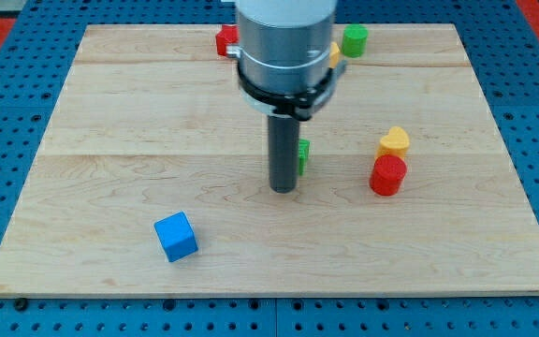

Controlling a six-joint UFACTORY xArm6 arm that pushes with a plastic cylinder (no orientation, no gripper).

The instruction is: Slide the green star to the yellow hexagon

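My tip (283,189) rests on the wooden board near its middle. A green block (303,155), probably the green star, is mostly hidden behind the rod, touching or just beyond its right side. A yellow block (335,53) peeks out from behind the arm's body near the view's top; its shape is hidden. Another yellow block (394,141), rounded like a heart, sits to the right of the tip.
A red cylinder (387,175) touches the yellow heart's lower side. A green cylinder (354,40) and a red block (225,40) sit near the top edge. A blue cube (176,236) lies at the lower left. The board (110,140) ends on all sides.
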